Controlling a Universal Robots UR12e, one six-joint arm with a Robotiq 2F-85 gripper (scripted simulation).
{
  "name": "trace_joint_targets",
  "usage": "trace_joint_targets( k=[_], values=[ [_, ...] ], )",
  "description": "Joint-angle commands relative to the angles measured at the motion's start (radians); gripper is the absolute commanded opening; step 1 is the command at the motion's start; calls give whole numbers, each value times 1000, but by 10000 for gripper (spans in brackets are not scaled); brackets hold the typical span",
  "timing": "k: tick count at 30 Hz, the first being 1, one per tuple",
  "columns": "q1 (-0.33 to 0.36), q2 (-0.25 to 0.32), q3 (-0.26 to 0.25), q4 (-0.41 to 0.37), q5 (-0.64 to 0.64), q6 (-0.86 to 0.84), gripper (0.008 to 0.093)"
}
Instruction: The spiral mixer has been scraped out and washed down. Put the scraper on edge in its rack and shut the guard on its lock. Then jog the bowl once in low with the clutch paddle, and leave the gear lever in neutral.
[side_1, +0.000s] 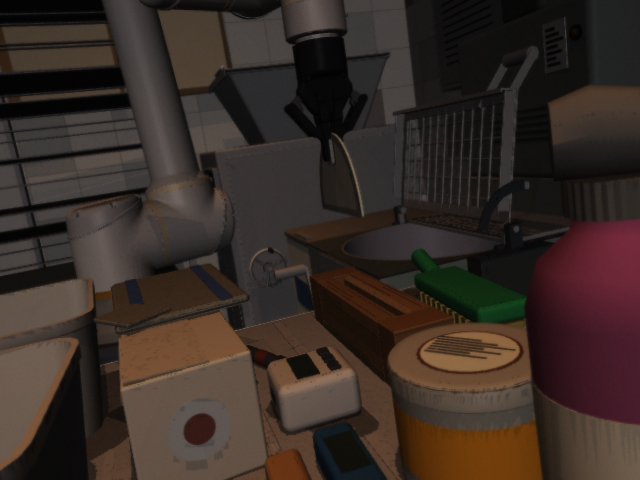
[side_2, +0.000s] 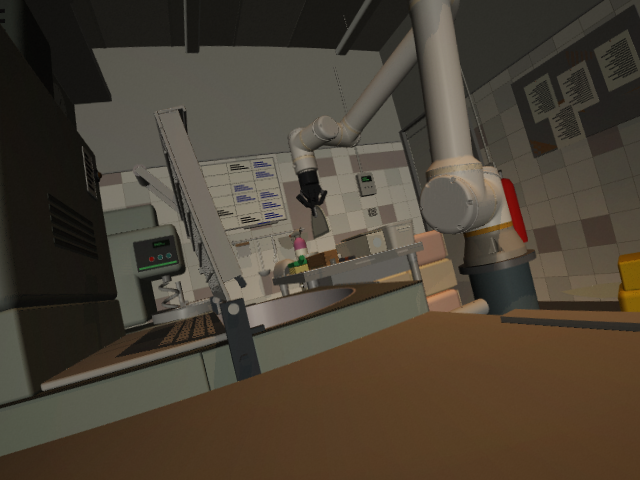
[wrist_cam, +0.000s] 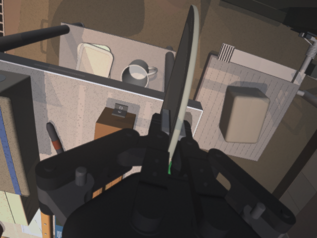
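Observation:
The slotted wooden rack (side_1: 373, 308) is partly hidden in the wrist camera, where only its brown end (wrist_cam: 114, 123) shows past the fingers. The dark scraper (side_1: 341, 178) with its pale curved edge hangs on edge, blade down, in the air above the table between the rack and the grey cabinet. The mixer bowl (side_1: 413, 243) lies to the right with its wire guard (side_1: 455, 150) raised. From the far side the guard (side_2: 199, 206) leans up steeply over the bowl (side_2: 305, 299). My gripper (side_1: 326, 150) is closed, holding the scraper (wrist_cam: 180, 84) by its top.
The grey cabinet (side_1: 279, 206) with a round handle stands right behind the scraper. On the table lie a green brush (side_1: 468, 292), a white toaster-like box (side_1: 313, 387), a cardboard box (side_1: 191, 398), a tub (side_1: 462, 403) and a pink bottle (side_1: 589, 320).

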Motion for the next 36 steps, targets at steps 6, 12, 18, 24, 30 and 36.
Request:
trace_joint_targets(
  k=[6, 12, 18, 24, 30, 36],
  values=[
    [-82, 99, -89, -12, 0, -83, 80],
    [-138, 185, -173, -14, 0, -139, 80],
    [-171, 245, -238, -10, 0, -173, 80],
    [-187, 277, -273, -6, 0, -189, 80],
    [-192, 286, -283, -5, 0, -193, 80],
    [-192, 287, -284, -5, 0, -193, 80]
  ],
)
